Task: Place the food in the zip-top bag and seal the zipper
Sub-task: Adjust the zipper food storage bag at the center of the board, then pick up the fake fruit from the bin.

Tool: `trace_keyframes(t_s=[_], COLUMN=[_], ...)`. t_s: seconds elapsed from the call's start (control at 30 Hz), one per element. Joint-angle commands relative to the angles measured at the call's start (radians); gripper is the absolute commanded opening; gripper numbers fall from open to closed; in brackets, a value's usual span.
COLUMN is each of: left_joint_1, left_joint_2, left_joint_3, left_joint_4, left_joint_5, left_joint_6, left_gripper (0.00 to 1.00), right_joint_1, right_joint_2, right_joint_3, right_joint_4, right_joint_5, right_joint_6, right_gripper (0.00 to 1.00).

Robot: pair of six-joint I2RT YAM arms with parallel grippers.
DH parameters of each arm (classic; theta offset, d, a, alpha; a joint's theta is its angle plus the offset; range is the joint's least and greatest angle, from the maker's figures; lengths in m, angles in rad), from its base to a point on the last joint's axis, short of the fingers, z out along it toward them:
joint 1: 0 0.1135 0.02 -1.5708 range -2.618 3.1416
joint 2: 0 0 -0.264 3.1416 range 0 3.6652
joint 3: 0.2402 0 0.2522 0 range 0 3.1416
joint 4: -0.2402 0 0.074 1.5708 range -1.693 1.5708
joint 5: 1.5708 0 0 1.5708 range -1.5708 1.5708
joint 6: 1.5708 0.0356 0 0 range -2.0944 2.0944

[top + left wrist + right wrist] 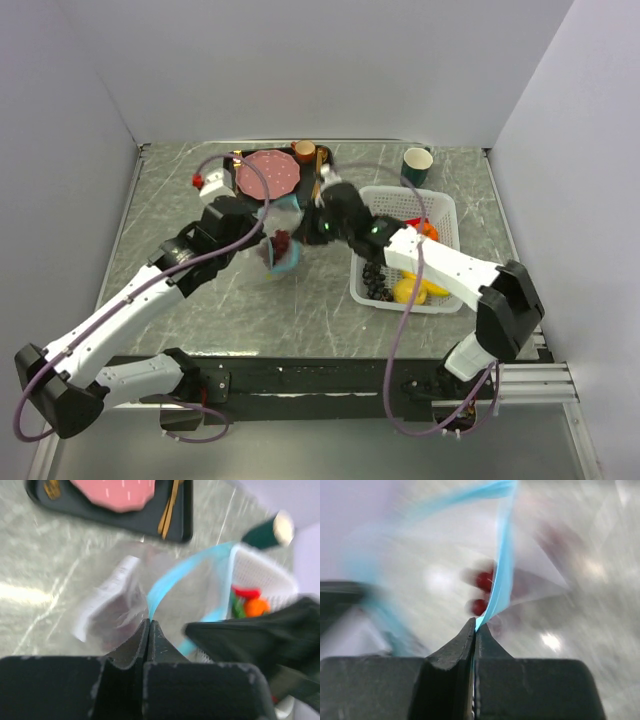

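Right wrist: zipper (503, 565) in end effector (475, 625)

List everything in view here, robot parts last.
zip-top bag: one, clear, mid-table between both hands
zipper: one, teal-blue, along bag mouth
dark red piece: one, inside bag
basket: one, white mesh, right side
grapes: bunch, dark, in basket
yellow pieces: count unclear, in basket
orange fruit: one, in basket
tray: one, black, far side
plate: one, pink, on tray
cutlery: gold, on tray
brown cup: one, at tray corner
green cup: one, dark, behind basket
left hand: black, shut on zipper
right hand: black, shut on zipper
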Motion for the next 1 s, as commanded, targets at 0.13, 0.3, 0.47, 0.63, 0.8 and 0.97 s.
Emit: trace_keyframes(t_s=[0.13,0.3,0.47,0.63,0.8,0.97], left_joint_1=[0.007,0.007,0.007,0.007,0.009,0.007], left_joint_2=[-0.103,-0.211,-0.287,-0.284,-0.243,-0.168], left_joint_3=[0.027,0.063,0.102,0.141,0.090,-0.029], left_joint_4=[-0.061,-0.119,-0.123,-0.161,-0.140,-0.100], left_joint_5=[-0.096,-0.142,-0.145,-0.168,-0.169,-0.114], left_joint_6=[-0.045,-0.071,-0.039,0.000,0.059,0.002], left_gripper=[0.01,0.01,0.01,0.01,0.03,0.01], right_joint_1=[0.008,0.004,0.002,0.004,-0.001,-0.033], right_joint_2=[0.034,0.046,0.085,0.112,0.140,0.195], right_joint_3=[0.357,0.300,0.302,0.296,0.242,0.181], right_joint_4=[-0.104,-0.093,-0.085,-0.061,-0.068,-0.097], right_joint_5=[-0.092,-0.102,-0.147,-0.173,-0.138,-0.212], right_joint_6=[-0.115,-0.105,-0.095,-0.073,-0.088,-0.122], right_gripper=[0.00,0.00,0.01,0.02,0.06,0.06])
